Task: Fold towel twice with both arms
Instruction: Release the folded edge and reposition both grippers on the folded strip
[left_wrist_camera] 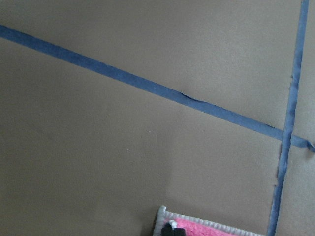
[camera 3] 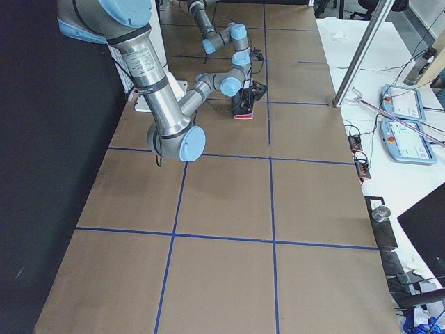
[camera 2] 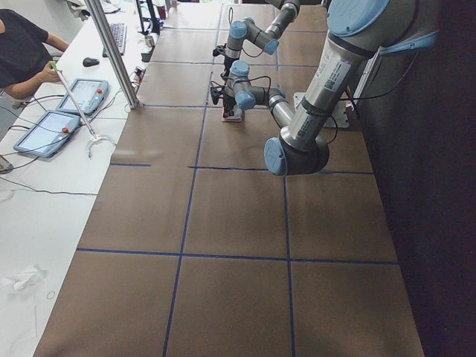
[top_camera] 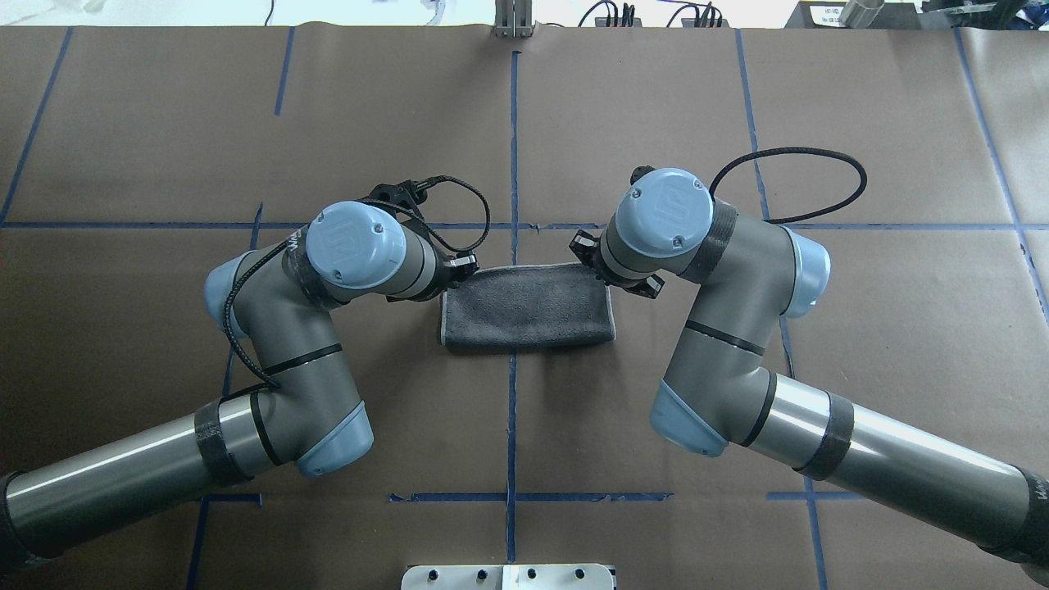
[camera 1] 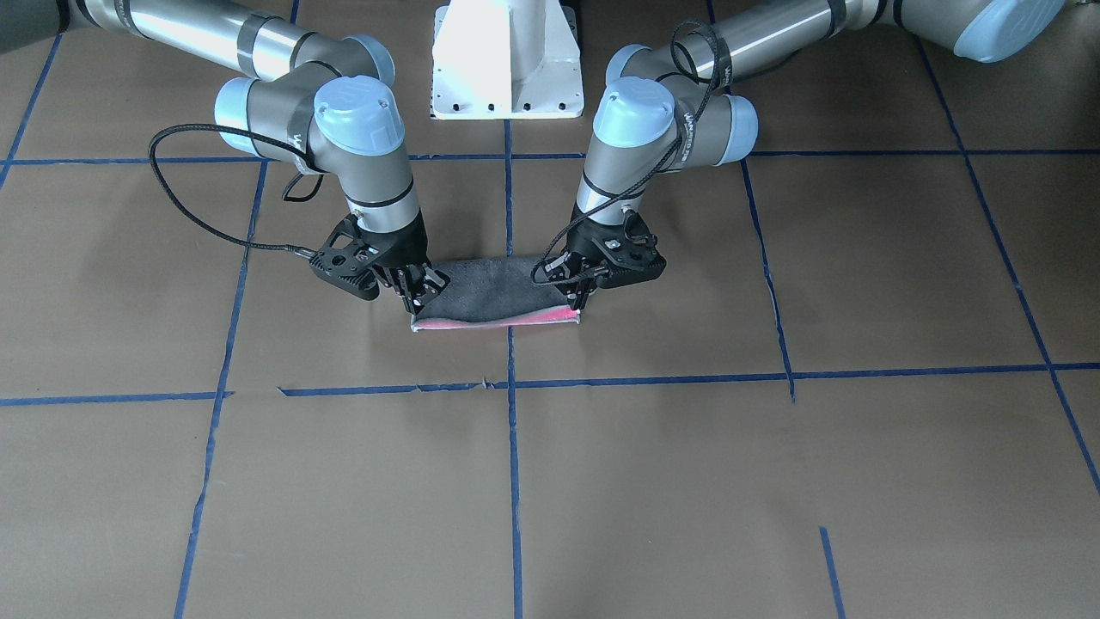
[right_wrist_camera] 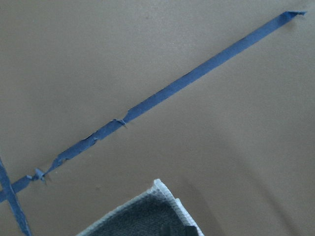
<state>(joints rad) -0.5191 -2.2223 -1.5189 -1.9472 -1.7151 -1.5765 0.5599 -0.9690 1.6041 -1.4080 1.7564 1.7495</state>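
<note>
Straddling a blue tape line (top_camera: 511, 410) (white pedestal (camera 1: 507, 60) near): folded towel (top_camera: 524, 307).

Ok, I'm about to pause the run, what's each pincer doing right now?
Left pincer: looks closed on one corner of the towel.
Right pincer: looks closed on another corner of it.
</note>
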